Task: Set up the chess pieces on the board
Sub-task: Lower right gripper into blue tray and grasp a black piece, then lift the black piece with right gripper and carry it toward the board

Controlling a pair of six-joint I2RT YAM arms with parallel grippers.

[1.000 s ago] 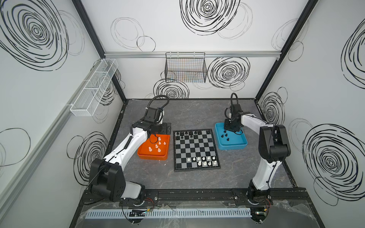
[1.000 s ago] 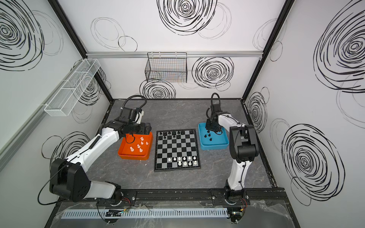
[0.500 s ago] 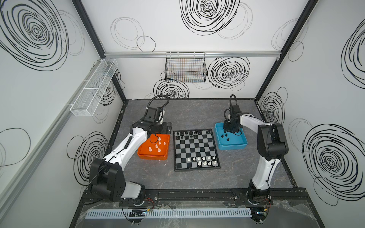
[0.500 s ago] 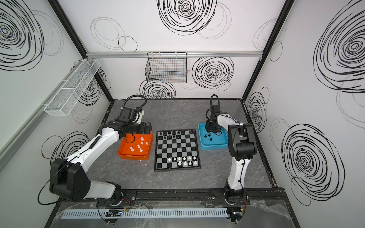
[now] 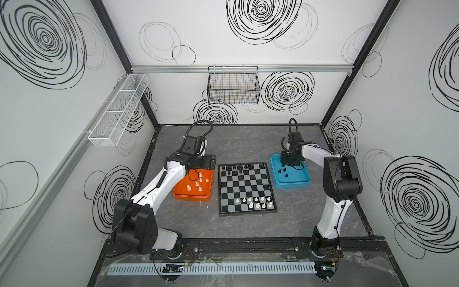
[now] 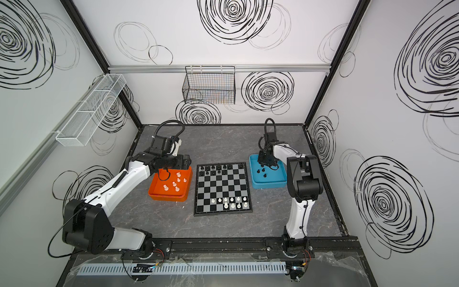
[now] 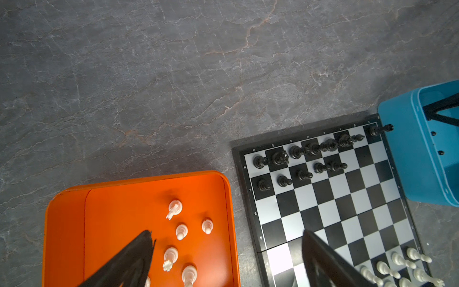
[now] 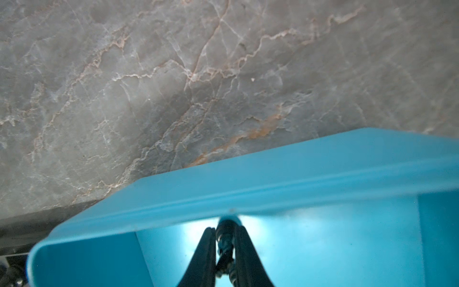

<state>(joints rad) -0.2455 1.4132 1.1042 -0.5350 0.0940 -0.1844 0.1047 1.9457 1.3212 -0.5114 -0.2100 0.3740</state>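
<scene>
Right of centre in both top views, the right arm [image 5: 313,150] reaches down into the blue tray [image 5: 293,185]. The right wrist view shows its jaws pinched narrow on a black piece [image 8: 224,241] close to the tray's wall, presumably to carry it to the board [image 5: 244,186]. The board lies flat at mid-frame on the desk [image 5: 248,139], between the two trays. Black chessmen [image 7: 280,157] already line the board's upper rows, white ones [image 5: 258,201] its lower right. Left of centre, the left arm [image 5: 169,179] hangs over the orange tray [image 5: 191,197], jaws spread wide and empty above the loose white pieces [image 7: 181,231], likely lining up a pick.
</scene>
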